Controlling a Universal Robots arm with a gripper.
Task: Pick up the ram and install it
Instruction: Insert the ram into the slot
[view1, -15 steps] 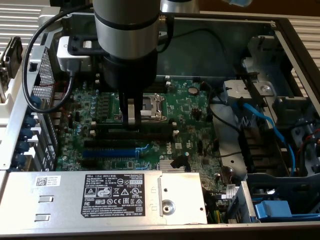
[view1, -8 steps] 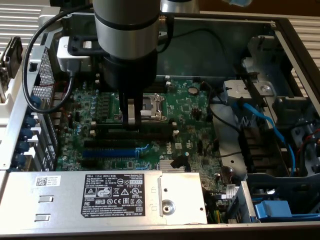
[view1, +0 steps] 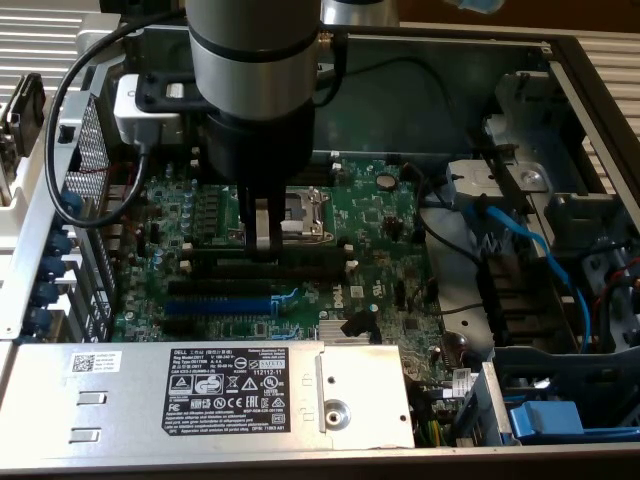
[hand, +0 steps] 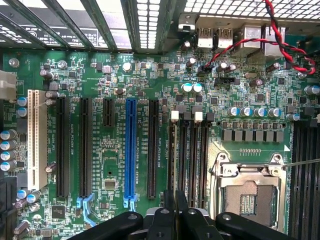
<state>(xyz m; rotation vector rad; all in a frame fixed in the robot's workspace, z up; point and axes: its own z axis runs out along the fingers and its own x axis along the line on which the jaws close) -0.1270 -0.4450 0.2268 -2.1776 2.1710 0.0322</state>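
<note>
My gripper (view1: 262, 245) hangs straight down over the green motherboard (view1: 380, 260), its tips at the long black memory slots (view1: 300, 268) beside the CPU socket (view1: 303, 214). In the wrist view the two dark fingers (hand: 169, 215) stand close together, with a thin dark strip pinched between them. This is the ram (hand: 175, 196) seen edge-on. It lines up with the outermost of the memory slots (hand: 193, 155), on the side nearest the expansion slots. Whether the ram touches the slot or hangs just above it I cannot tell.
Blue expansion slot (hand: 131, 150) and black ones lie beside the memory slots. A grey labelled metal box (view1: 200, 390) covers the near side of the case. Blue cables (view1: 530, 240) and drive bays fill the exterior view's right. Red and black wires (hand: 270, 45) run near the rear ports.
</note>
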